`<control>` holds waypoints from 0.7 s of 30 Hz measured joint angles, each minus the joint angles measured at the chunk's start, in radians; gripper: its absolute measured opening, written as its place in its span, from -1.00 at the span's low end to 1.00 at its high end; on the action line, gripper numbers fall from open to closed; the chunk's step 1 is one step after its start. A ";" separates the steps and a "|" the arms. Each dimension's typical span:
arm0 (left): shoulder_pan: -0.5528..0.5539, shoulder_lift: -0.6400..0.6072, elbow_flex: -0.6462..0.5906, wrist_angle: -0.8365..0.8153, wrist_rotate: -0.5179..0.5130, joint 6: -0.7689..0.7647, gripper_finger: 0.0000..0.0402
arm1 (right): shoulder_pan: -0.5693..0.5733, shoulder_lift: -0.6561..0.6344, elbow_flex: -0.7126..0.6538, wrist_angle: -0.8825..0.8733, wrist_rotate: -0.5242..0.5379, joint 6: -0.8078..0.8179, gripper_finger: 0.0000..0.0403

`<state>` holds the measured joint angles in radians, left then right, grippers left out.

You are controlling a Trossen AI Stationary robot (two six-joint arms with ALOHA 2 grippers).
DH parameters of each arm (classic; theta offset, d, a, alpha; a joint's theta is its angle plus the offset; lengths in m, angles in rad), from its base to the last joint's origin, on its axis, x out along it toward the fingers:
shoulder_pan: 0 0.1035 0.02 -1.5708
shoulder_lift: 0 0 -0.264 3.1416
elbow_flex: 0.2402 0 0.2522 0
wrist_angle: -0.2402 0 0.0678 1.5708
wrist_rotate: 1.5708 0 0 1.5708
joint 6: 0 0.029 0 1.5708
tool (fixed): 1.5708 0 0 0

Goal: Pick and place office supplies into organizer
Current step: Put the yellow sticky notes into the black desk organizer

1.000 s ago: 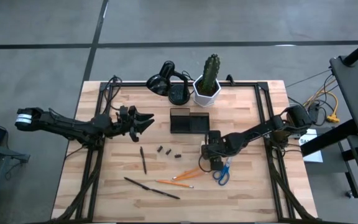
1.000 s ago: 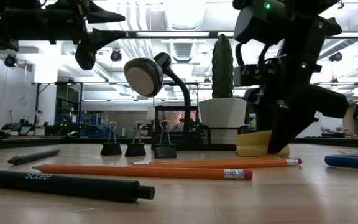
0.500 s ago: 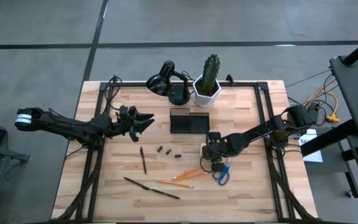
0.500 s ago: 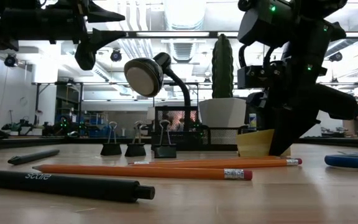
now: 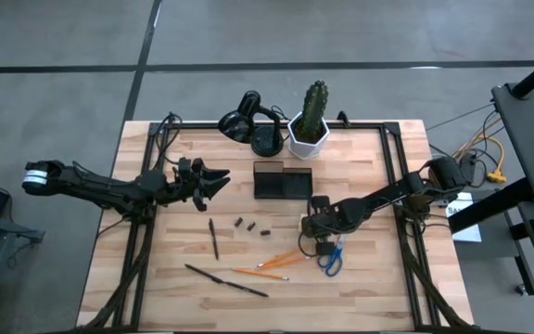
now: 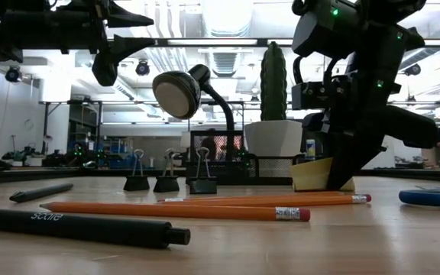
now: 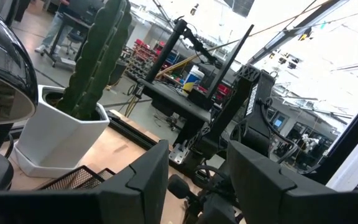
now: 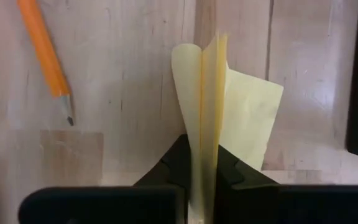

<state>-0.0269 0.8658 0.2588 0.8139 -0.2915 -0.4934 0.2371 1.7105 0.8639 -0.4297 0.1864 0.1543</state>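
Two arms work over the wooden counter point(image 5: 174, 278), whose near half is mostly bare boards, with open room toward its front edge and left corner. The left gripper point(image 5: 219, 180) hangs above the counter, well clear of everything, its fingers point(image 7: 145, 180) apart and holding nothing. Well off to its side, between the two grippers and toward the back edge, sits the black tray point(image 5: 283, 181) with two compartments; behind it stand the lamp point(image 5: 248, 122) and the white cactus pot point(image 5: 309, 133), crowding the back edge.

The right gripper point(image 5: 313, 232) is down at the counter just in front of the tray, its fingers point(image 8: 176, 163) clamped together on the yellow sticky pad point(image 8: 211, 112). The pad is squeezed edge-on, its sheets bowed and fanned, one loose sheet lying against the wood; in the low view a corner of the pad point(image 6: 312, 175) rests on the counter.

Just beside those fingers, on the side away from the tray, lie the blue scissors point(image 5: 331, 257) and two orange pencils point(image 5: 272, 264), one tip close to the pad. Farther out, two dark pens point(image 5: 221, 277) lie well apart from both grippers. Three small binder clips point(image 5: 251, 225) stand between the pens and the tray, leaving a clear lane from the right fingers to the tray.
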 joint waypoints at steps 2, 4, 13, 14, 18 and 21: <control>0.000 0.000 0.000 0.000 0.000 0.000 -0.26 | 0.000 -0.006 0.000 -0.001 0.000 0.000 -0.95; 0.001 0.000 0.000 0.000 0.000 0.000 -0.26 | -0.001 -0.018 -0.001 -0.006 0.000 0.002 -0.95; 0.001 0.000 0.000 0.000 0.000 0.002 -0.26 | -0.001 -0.089 0.056 -0.050 0.050 -0.040 -0.95; 0.000 0.000 0.000 0.000 0.000 0.002 -0.26 | -0.001 -0.097 0.062 -0.053 0.056 -0.045 -0.95; 0.000 0.000 0.000 0.000 0.000 0.002 -0.26 | -0.006 -0.118 0.081 -0.061 0.100 -0.058 -0.96; 0.000 0.000 0.000 0.000 0.000 0.002 -0.26 | -0.017 -0.121 0.093 -0.064 0.110 -0.082 -0.96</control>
<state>-0.0265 0.8654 0.2584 0.8135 -0.2916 -0.4915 0.2200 1.5898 0.9570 -0.4937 0.2966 0.0724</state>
